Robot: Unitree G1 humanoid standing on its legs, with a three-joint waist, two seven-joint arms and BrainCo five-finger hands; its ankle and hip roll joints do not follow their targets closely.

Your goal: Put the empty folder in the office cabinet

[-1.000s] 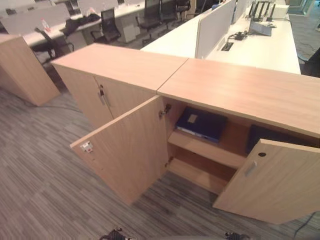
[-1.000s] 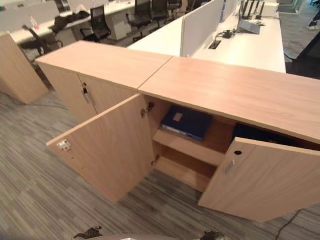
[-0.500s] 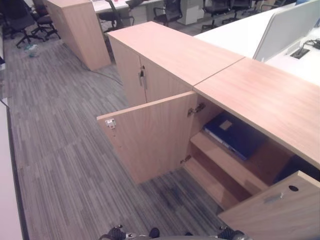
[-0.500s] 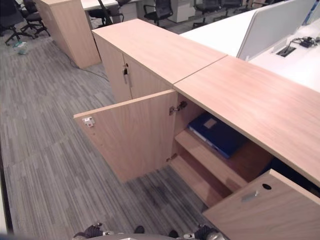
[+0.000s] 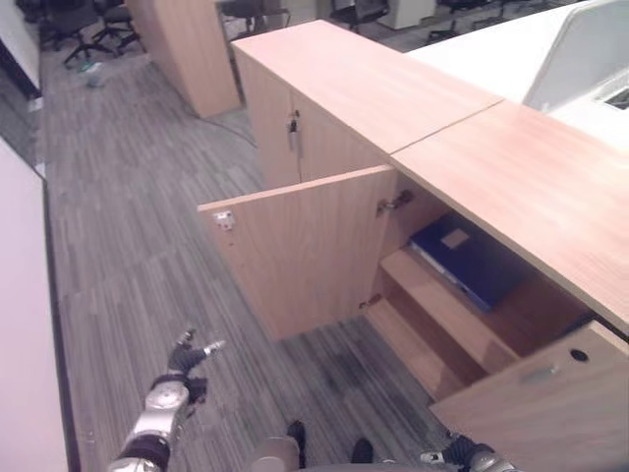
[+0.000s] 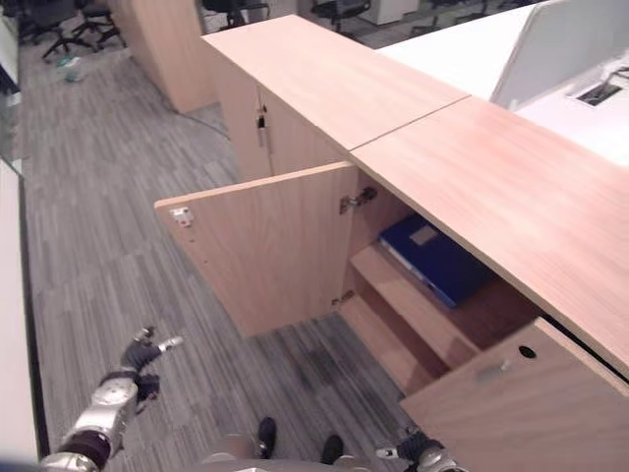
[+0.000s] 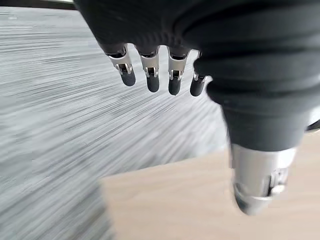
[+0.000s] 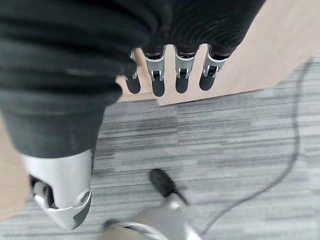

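Left hand: the left hand (image 5: pixel 185 360) is low over the grey striped carpet (image 5: pixel 128 246), fingers loose and straight, holding nothing.
Right hand: the right hand (image 8: pixel 165 75) hangs with fingers relaxed, empty, near the right wooden door (image 5: pixel 536 403).
Folder: the dark blue flat folder (image 5: pixel 470 260) lies on the upper shelf (image 5: pixel 447 315) inside the light wooden cabinet (image 5: pixel 511 187), well apart from both hands.
Doors: the left wooden door (image 5: pixel 305 251) and the right door both stand open.
Room: bare carpet lies in front of the cabinet.
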